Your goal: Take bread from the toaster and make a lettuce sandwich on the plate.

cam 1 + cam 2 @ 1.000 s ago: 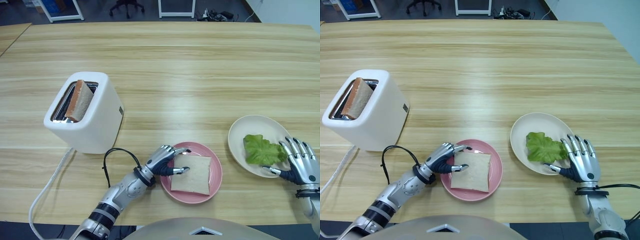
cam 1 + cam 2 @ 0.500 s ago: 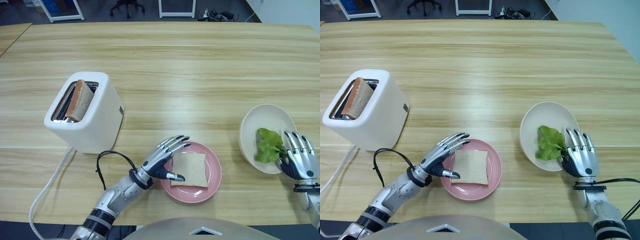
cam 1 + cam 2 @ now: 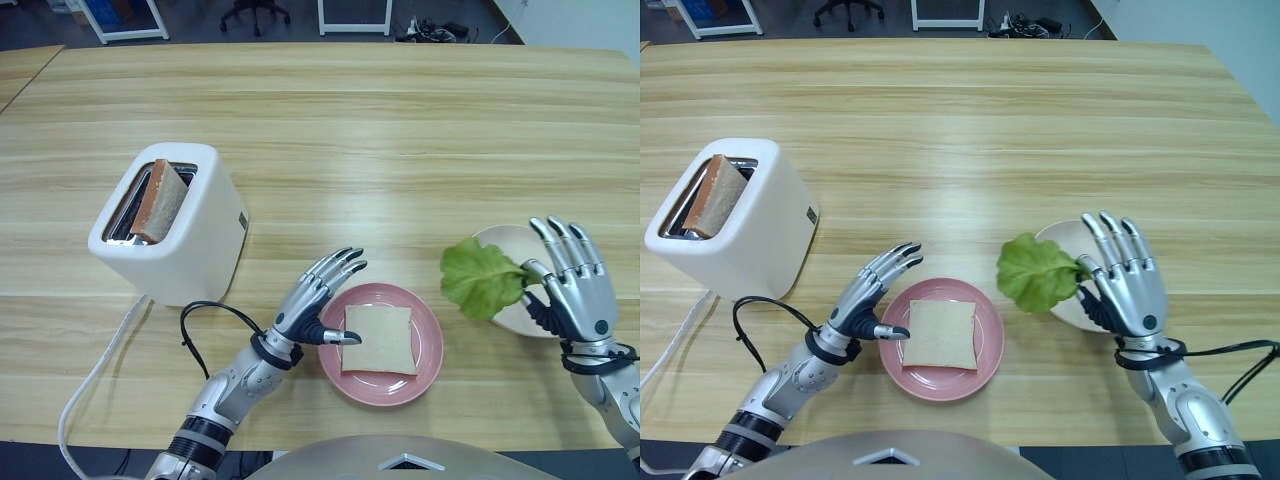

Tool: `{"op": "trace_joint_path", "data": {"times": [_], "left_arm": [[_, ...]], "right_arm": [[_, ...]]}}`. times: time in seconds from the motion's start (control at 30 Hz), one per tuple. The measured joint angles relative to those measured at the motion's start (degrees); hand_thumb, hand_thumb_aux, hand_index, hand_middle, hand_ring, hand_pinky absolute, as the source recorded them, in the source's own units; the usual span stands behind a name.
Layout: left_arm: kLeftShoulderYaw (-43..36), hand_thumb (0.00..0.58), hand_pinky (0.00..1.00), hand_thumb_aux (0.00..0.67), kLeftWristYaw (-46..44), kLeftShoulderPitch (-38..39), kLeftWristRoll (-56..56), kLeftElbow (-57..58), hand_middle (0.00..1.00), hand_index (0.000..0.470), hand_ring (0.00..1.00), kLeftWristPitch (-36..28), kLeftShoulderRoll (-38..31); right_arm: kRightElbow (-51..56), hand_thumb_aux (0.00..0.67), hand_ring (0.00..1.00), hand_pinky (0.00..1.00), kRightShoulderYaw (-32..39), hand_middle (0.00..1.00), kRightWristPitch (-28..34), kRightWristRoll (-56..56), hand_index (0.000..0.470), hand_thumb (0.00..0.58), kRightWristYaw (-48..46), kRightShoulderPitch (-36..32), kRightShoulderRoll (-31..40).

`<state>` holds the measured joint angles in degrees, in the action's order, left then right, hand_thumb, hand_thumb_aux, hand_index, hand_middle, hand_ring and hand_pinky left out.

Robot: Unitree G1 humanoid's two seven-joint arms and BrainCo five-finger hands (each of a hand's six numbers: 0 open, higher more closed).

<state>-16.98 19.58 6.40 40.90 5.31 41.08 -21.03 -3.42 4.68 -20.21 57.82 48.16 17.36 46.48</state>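
The right robot hand (image 3: pixel 575 290) has the lettuce (image 3: pixel 480 278) pinched by one edge between its thumb and a finger, and its other fingers point up. The leaf hangs in the air, above the left edge of the pale plate (image 3: pixel 503 233) and near the pink plate (image 3: pixel 432 350). One slice of bread (image 3: pixel 378 338) lies flat on the pink plate. A second slice (image 3: pixel 160 200) is standing in the toaster (image 3: pixel 190 250), well apart on the left. The left robot hand (image 3: pixel 315 305) is open with its fingers spread and holds nothing. It is just beside the pink plate's left edge, with its thumb tip over the rim. I think the next job is to lay the leaf on the bread. The leaf is big and floppy and is held only by a small bit, so it could slip out and fall on the worktop (image 3: pixel 350 130). It could also land half off the bread. The left robot hand is so close that it might bump the pink plate and push the bread away.
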Motion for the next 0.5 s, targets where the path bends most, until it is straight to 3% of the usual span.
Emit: {"op": "trace_joint_path", "data": {"times": [0.23,0.5], "left_arm": [[4.6,0.0,0.0,0.0,4.4,-0.9,-0.6,-0.7,0.0,0.0,0.0,0.3,0.5],[8.7,0.0,0.0,0.0,6.3,-1.5,-0.5,-2.2,0.0,0.0,0.0,-0.5,-0.1]], "right_arm": [[-3.3,0.67,0.0,0.0,12.4,0.0,-15.0,-0.3,0.47,0.58,-6.0,-5.5,-4.8],[13.2,0.67,0.0,0.0,22.0,0.0,-19.8,4.2,0.47,0.58,-7.9,-15.9,-11.8]]}}
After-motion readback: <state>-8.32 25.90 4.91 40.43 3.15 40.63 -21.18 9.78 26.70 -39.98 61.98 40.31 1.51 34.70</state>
